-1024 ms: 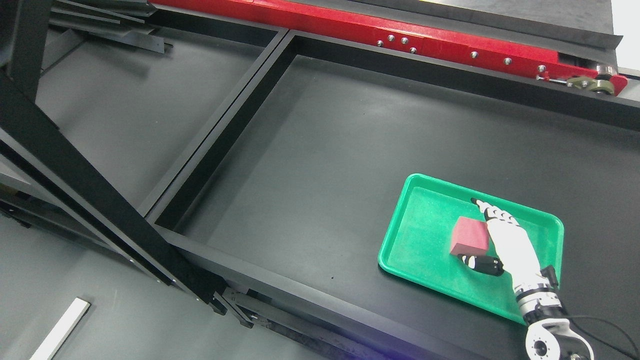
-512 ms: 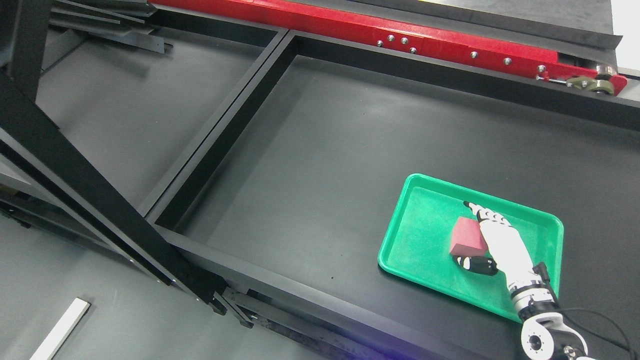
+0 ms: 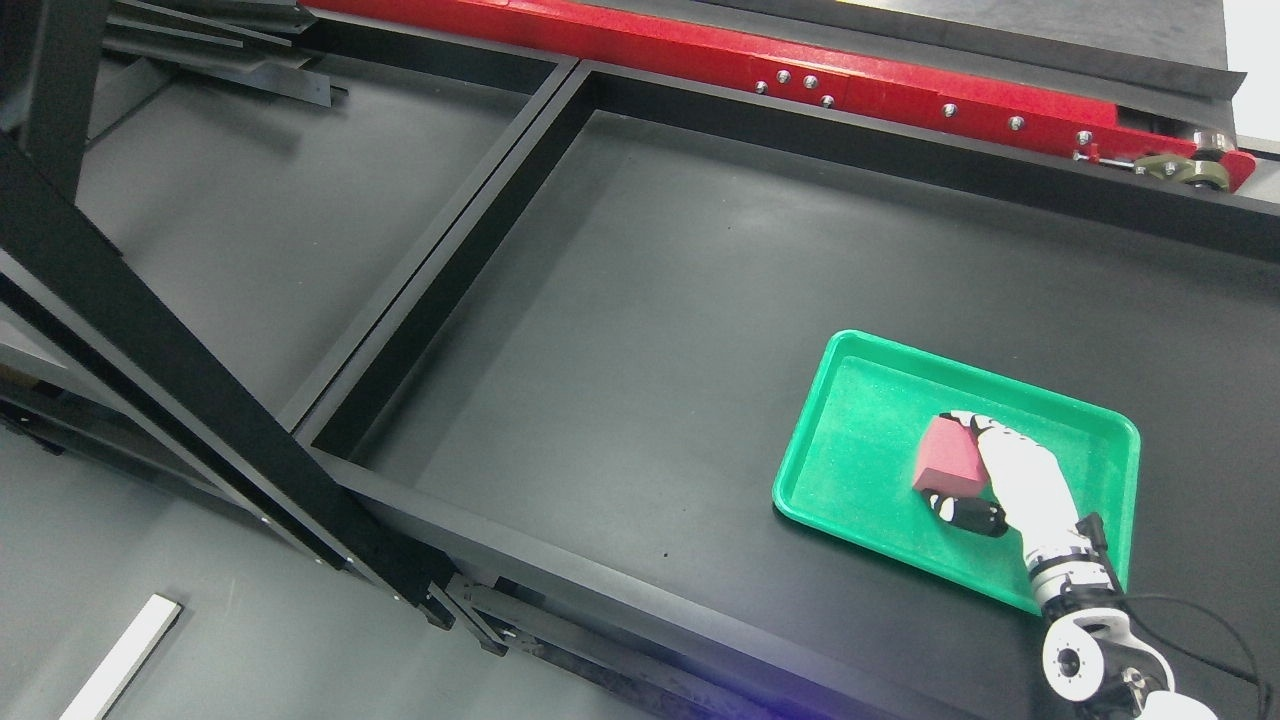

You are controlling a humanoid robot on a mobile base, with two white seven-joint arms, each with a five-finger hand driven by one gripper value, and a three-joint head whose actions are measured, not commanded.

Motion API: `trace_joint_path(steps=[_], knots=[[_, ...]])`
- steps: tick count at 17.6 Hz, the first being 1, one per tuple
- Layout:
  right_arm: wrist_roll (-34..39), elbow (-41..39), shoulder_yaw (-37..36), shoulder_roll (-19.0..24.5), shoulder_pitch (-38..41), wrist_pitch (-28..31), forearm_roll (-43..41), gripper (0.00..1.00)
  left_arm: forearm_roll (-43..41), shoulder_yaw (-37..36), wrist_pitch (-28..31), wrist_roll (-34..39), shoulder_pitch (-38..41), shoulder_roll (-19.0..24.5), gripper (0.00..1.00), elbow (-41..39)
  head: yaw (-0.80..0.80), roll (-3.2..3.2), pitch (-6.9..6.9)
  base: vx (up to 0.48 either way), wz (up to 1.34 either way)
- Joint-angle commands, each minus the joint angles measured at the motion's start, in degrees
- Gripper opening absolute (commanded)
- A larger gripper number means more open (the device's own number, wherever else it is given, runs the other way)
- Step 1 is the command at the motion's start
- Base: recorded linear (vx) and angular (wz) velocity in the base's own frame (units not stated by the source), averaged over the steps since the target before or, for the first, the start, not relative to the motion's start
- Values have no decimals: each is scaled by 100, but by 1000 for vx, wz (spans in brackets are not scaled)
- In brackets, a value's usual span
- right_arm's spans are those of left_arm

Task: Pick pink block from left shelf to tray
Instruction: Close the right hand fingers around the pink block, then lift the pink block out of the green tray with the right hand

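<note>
The pink block (image 3: 945, 462) lies inside the green tray (image 3: 850, 440), near the tray's middle. My right hand (image 3: 948, 462), white with black fingertips, comes in from the lower right and is shut on the block. Its fingers (image 3: 968, 420) curl over the block's far edge, and the thumb (image 3: 965, 514) presses in at the near edge. The hand covers the block's right side. Whether the block rests on the tray floor or sits just above it is unclear. The left arm does not show.
The tray sits on a black, walled shelf surface (image 3: 650, 330). A black divider (image 3: 440, 240) separates it from a second bay at the left. A red rail (image 3: 800, 70) runs along the back, and a black slanted beam (image 3: 170, 370) crosses the left foreground.
The fingers have curled in closer around the block. The tray, the block and the hand have shifted a little to the right and away, while the rail and shelf stay put.
</note>
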Motion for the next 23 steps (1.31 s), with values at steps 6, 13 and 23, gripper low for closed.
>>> trace_joint_path(steps=[6, 13, 23], knots=[[-9, 278, -121, -166, 88, -362, -149, 0, -9, 0, -2, 4, 52, 100, 100, 0, 0, 0, 0, 0, 0], [-780, -231, -728, -8, 150, -1075, -737, 3, -9, 0, -2, 4, 52, 100, 100, 0, 0, 0, 0, 0, 0], [-1687, -1304, -1677, 748, 360, -1101, -860, 3, -9, 0, 6, 4, 52, 100, 100, 0, 0, 0, 0, 0, 0]])
